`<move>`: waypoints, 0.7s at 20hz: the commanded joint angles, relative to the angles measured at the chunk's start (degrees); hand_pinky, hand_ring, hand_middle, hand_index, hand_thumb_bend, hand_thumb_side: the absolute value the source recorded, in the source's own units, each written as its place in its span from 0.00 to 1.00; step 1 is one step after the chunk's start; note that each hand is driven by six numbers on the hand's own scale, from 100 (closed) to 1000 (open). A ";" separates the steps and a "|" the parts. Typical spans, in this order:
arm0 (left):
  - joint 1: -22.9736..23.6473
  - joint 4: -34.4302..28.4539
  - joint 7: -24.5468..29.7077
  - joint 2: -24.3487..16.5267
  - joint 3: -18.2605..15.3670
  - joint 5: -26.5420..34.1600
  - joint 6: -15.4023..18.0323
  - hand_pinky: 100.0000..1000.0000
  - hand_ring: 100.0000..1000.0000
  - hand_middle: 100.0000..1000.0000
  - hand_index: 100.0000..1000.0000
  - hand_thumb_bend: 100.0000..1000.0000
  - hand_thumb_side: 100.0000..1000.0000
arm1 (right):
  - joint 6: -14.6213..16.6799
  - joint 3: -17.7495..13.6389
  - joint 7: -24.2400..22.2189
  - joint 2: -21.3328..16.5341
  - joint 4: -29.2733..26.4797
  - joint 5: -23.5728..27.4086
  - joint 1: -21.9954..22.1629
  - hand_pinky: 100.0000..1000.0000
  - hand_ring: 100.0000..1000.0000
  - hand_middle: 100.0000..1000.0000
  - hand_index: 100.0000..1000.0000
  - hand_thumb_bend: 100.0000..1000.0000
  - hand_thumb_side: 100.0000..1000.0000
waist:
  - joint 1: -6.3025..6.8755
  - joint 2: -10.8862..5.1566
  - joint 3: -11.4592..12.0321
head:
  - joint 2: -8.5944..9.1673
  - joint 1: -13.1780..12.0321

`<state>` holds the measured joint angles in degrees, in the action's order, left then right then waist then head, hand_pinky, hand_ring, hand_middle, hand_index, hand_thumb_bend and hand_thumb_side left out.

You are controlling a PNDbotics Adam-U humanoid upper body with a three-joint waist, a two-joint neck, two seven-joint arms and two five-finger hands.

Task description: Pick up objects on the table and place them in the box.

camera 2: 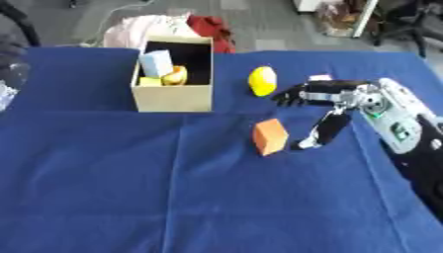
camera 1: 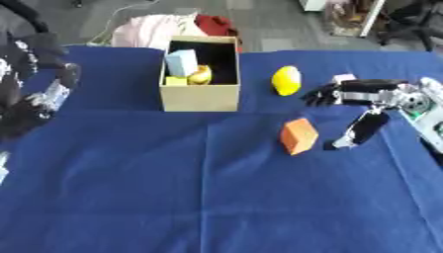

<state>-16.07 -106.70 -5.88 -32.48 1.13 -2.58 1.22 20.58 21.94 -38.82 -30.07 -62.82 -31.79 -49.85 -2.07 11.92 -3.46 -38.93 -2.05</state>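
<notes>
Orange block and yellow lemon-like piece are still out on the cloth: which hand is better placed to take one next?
Right. The right hand is open beside the orange block and near the yellow piece. The left hand sits at the far left edge, beyond the box.

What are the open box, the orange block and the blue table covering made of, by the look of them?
The box looks like plain tan cardboard, matte with flat walls. The orange block seems matte foam or painted wood; its sharp edges show no gloss, so I can't tell which. The blue covering is cloth, since fold creases run across it.
</notes>
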 commanded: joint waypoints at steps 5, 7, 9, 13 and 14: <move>-0.27 -0.65 -0.05 -0.10 -0.85 0.10 0.04 0.78 0.60 0.62 0.81 0.35 0.50 | 1.54 -0.80 0.96 1.98 2.26 -2.93 -1.86 0.81 0.84 0.83 0.99 0.40 0.22 | -0.56 -0.53 0.46 | 0.99 0.42; -0.22 -0.65 -0.02 0.03 -0.85 0.06 0.06 0.78 0.60 0.62 0.81 0.35 0.50 | 2.09 -0.52 0.94 2.41 2.82 -3.48 -2.05 0.81 0.83 0.82 0.98 0.39 0.22 | -0.60 -0.48 0.66 | 1.00 0.47; -0.17 -0.66 -0.01 0.12 -0.90 0.01 0.07 0.78 0.60 0.61 0.81 0.35 0.50 | 2.58 -0.31 0.78 2.62 3.45 -4.01 -2.04 0.81 0.83 0.81 0.97 0.37 0.20 | -0.64 -0.42 0.82 | 1.01 0.47; 0.03 -0.55 -0.08 0.35 -0.96 -0.03 0.05 0.78 0.60 0.61 0.80 0.35 0.50 | 3.33 -0.18 0.59 2.79 4.58 -4.92 -1.74 0.81 0.82 0.77 0.93 0.33 0.17 | -0.72 -0.37 0.93 | 0.95 0.47; 0.06 -0.52 -0.10 0.42 -0.97 -0.02 0.05 0.78 0.60 0.61 0.80 0.35 0.50 | 3.49 -0.19 0.71 2.78 4.74 -5.22 -1.68 0.81 0.80 0.75 0.91 0.30 0.14 | -0.75 -0.37 0.93 | 0.92 0.46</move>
<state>-15.65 -106.67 -5.88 -31.43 0.97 -2.58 1.23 23.67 21.98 -38.10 -26.41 -57.94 -36.49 -50.45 -2.08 11.92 -2.58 -38.68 -1.81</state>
